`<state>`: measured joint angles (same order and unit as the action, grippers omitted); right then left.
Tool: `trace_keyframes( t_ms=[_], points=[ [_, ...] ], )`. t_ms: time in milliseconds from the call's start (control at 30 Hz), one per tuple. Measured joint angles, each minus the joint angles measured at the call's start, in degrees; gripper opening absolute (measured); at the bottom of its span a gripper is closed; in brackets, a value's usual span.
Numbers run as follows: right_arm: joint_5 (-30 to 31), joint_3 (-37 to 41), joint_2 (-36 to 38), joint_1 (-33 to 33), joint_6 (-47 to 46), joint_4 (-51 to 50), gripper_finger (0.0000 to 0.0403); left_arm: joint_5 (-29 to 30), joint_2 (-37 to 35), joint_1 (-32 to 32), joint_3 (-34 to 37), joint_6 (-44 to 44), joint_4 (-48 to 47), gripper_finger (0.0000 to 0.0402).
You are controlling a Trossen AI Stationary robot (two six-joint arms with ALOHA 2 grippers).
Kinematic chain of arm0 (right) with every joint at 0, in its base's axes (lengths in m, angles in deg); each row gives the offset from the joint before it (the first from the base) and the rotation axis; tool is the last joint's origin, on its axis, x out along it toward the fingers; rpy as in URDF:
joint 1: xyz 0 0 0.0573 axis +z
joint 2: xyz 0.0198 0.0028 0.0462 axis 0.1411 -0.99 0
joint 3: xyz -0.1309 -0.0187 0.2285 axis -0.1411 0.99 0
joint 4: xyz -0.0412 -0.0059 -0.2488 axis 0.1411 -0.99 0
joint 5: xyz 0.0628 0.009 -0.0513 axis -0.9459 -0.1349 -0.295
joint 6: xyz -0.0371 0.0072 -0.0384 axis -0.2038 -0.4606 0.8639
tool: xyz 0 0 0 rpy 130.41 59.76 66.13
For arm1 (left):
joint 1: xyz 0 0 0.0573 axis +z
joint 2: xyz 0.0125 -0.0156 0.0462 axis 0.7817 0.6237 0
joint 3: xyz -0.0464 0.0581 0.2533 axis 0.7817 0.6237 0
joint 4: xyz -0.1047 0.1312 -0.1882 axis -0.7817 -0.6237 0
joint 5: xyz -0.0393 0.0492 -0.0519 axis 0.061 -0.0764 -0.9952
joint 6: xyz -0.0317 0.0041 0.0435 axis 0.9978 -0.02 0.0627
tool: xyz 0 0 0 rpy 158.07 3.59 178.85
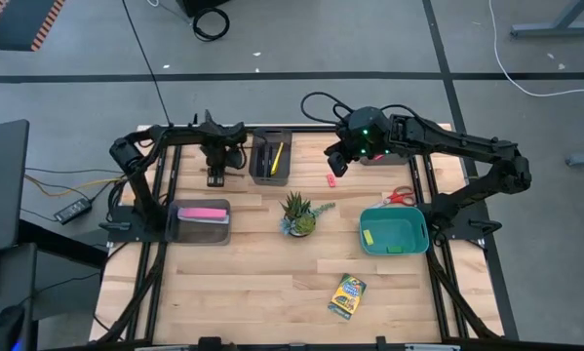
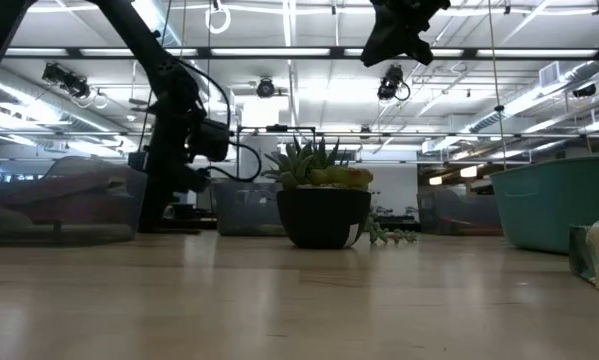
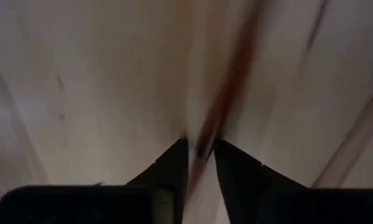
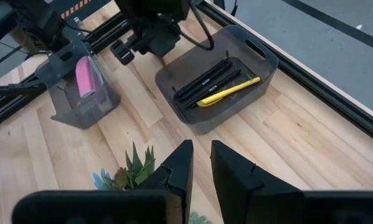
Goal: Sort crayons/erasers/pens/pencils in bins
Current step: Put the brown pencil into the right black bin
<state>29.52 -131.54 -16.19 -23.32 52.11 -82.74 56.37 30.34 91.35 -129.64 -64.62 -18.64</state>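
at the table's far left, beside the pen bin [image 1: 270, 156], my left gripper [image 3: 200, 149] is closing on a reddish pencil [image 3: 226, 93] lying on the wood. next i lift it. right gripper [image 4: 202, 163] hangs narrowly parted, empty. i count four bins, one crayon box [image 1: 347, 295].

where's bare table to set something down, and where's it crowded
Free: the near-left wood between the pink-bar bin and the crayon box, and the strip between plant and teal bin. Crowded: the far edge, around the pen bin and both grippers.
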Motion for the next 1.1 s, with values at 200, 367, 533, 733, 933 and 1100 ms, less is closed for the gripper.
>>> trace_keyframes(
  t_ms=[200,367,533,733,933,1100],
  points=[
    [0.0,0.0,0.0,0.0,0.4,0.0,0.0065,-0.7,0.0,-4.5,-0.1,1.7,-0.9,0.0037],
    [0.0,0.0,0.0,0.0,0.4,0.0,0.0065,-8.5,0.1,-7.8,-1.4,4.9,-1.4,0.0009],
    [0.0,0.0,0.0,0.0,0.5,0.0,0.0065,-9.4,0.6,-9.2,-4.7,9.8,-1.3,0.0003],
    [0.0,0.0,0.0,0.0,1.7,0.0,0.0065,-11.5,0.5,-9.2,-10.1,12.5,-3.5,0.0002],
    [0.0,0.0,0.0,0.0,2.0,0.0,0.0065,-12.5,0.5,-9.6,-15.9,12.3,-8.2,0.0001],
    [0.0,0.0,0.0,0.0,3.3,0.0,0.0065,-14.0,0.3,-10.7,-20.2,12.2,-12.0,0.0001]
  ],
)
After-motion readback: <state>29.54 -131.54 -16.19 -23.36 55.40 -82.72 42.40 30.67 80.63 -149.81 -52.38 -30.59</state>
